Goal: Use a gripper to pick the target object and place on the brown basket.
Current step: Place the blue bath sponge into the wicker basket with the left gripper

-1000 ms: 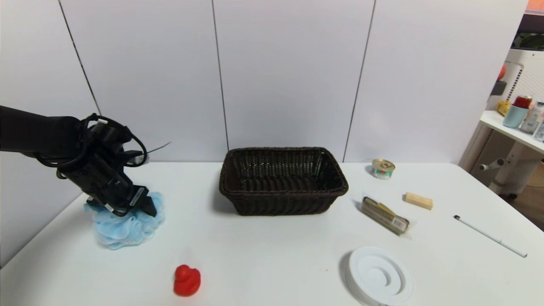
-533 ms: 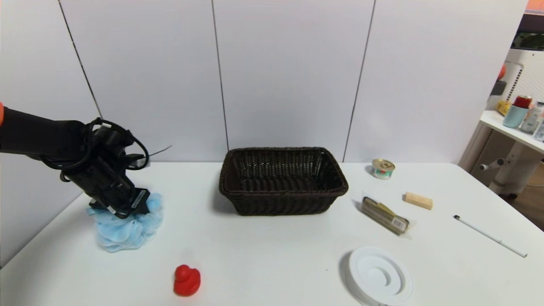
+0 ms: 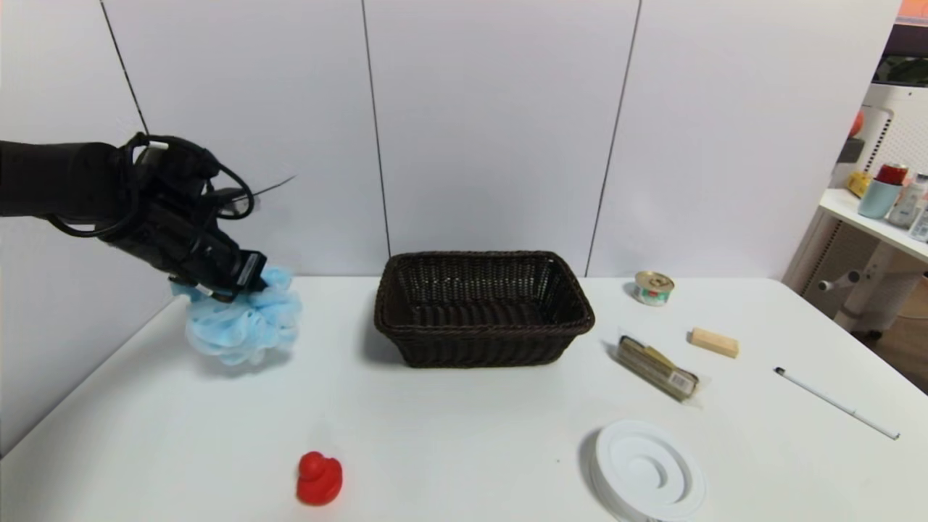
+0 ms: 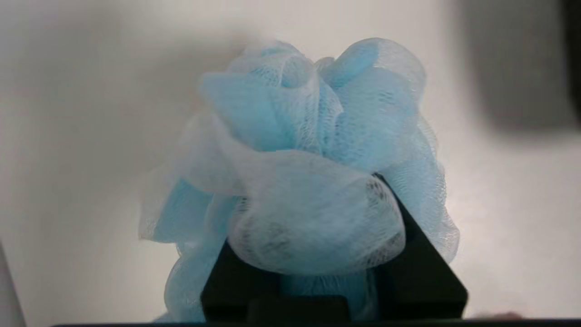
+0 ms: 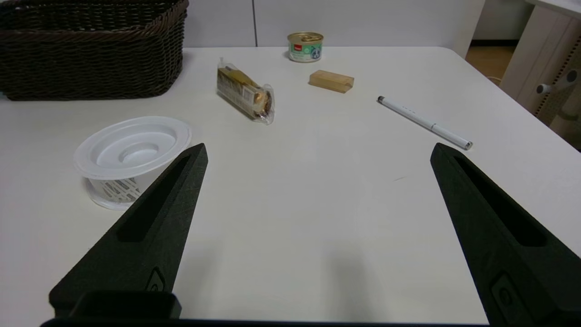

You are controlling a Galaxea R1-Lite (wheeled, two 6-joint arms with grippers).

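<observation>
Bath puff [image 3: 245, 326]: clamped in left gripper [image 3: 230, 285], hanging clear of table [image 3: 449, 435] at its left side, mesh bulging around both black fingers [image 4: 411, 254] in left wrist view. Brown basket [image 3: 481, 307]: well apart, toward robot's right of the puff, long axis across the table, open top unobstructed. Judged requirement for coming move: rightward carry, rim cleared before release. Left arm nearer and loaded. Right gripper [image 5: 317, 152]: parked low over table near white dish [image 5: 131, 154], fingers spread wide, nothing held.
</observation>
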